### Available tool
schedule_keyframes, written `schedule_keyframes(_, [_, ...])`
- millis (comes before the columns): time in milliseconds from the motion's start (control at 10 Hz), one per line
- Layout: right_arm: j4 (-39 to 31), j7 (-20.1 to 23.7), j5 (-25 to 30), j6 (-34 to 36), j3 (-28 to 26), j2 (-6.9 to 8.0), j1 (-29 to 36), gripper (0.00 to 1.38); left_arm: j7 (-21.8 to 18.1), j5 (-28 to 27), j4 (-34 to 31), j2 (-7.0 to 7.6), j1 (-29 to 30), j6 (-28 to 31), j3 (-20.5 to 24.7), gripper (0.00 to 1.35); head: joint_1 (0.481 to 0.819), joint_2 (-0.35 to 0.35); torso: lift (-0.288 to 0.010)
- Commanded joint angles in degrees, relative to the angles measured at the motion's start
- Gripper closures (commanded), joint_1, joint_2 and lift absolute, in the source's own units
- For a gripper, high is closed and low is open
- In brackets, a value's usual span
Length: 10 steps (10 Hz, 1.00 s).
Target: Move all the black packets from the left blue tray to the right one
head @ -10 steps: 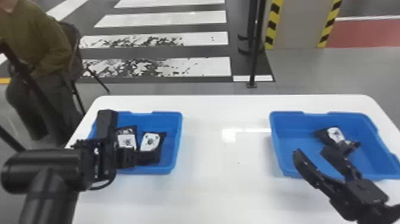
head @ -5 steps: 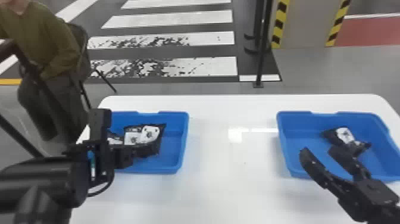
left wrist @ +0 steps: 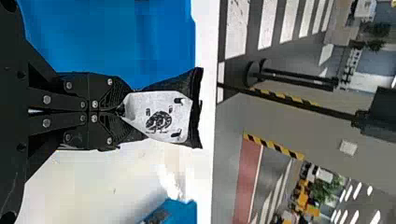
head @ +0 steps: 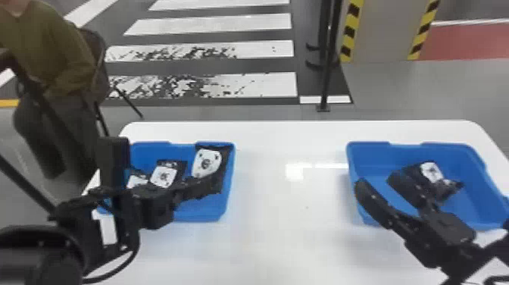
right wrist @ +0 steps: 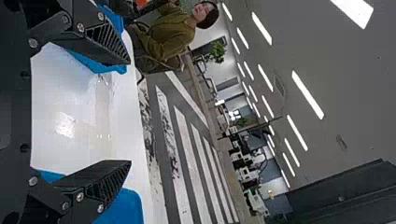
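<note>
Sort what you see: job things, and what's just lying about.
Job:
- left gripper, jaws shut on one packet
- right gripper
- packets in left tray
- packet in right tray

Just there:
- chair
- black post
- striped pillar

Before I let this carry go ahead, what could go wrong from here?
The left gripper pinches the black packet only at one end, so it might swing or slip out. The right gripper hangs open at the near side of the right tray, so the arms may bump at the drop-off.
</note>
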Motion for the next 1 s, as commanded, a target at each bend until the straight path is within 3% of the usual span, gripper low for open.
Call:
schedule_keyframes(0, [-0.07,0.66,-1.82,2.16,1.72,-0.26,-1.49,0.28,-0.27,2.8,-2.2,0.02,1.52,-1.03,-2.91,1.21,0.695,0.092,-0.14])
schedule_keyframes(300, [-0.07,1.54,-8.67,5.96,8.01,-2.02,-4.59,0.28,-0.53,6.8,-2.34,0.73,1.24,-2.29,-9.43,1.21,0.695,0.062,-0.14])
schedule_keyframes(900, [4.01,1.54,-13.93,6.94,13.49,-3.51,-10.63,0.31,-0.53,11.49,-0.93,1.87,-1.85,-2.43,-18.0,1.21,0.695,0.016,-0.14])
